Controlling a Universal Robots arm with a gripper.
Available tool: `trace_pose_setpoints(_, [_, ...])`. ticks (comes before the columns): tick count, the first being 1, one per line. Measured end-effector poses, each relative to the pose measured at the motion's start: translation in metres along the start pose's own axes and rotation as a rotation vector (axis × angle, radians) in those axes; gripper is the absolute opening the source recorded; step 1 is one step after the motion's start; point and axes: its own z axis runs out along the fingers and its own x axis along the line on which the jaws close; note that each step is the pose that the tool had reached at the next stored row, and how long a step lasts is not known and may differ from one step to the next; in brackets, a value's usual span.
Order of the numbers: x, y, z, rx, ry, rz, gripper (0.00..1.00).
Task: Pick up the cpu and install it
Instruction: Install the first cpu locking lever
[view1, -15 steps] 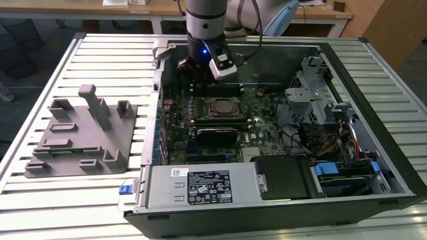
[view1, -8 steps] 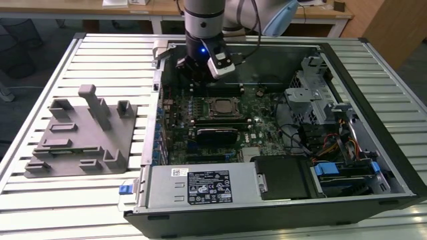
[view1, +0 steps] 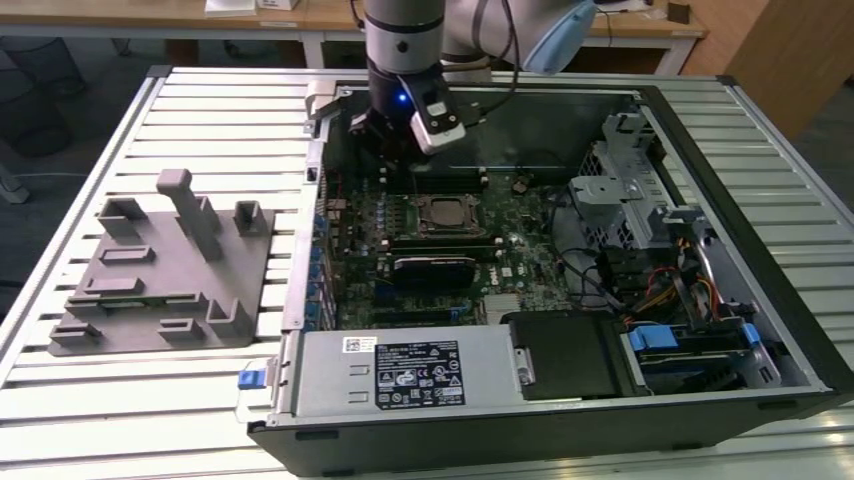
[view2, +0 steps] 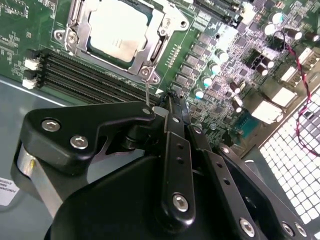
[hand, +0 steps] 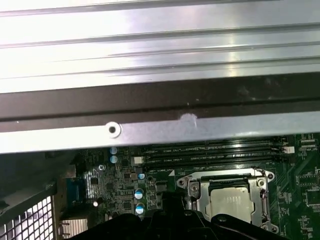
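The cpu (view2: 120, 31) lies flat in the motherboard socket, its silver-grey top showing inside the metal frame (view2: 150, 70). In the exterior view the cpu (view1: 445, 213) sits mid-board inside the open computer case. It also shows in the first wrist view, cpu (hand: 231, 202), below the memory slots (hand: 215, 150). My gripper (view2: 171, 100) hovers just off the socket's corner, over the memory slots, with its black fingers (view2: 176, 150) closed together and nothing between them. From the exterior view the gripper (view1: 390, 160) hangs behind the socket, near the case's far wall.
A grey fixture block (view1: 167, 270) with upright posts stands on the slatted table at the exterior view's left. Inside the case are a drive cage (view1: 627, 190), cables (view1: 654, 290) and a power supply (view1: 400, 375). The case's far wall (hand: 160, 100) is close to the wrist.
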Motion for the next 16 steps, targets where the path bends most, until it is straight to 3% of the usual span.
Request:
trace_pose_setpoints(7, [-0.0028,0.0032,0.0004,-0.0001,0.0000,0.000,0.11])
trace_pose_setpoints(16, [-0.0318,0.0057,0.0008,0.0001,0.0011,0.000,0.11])
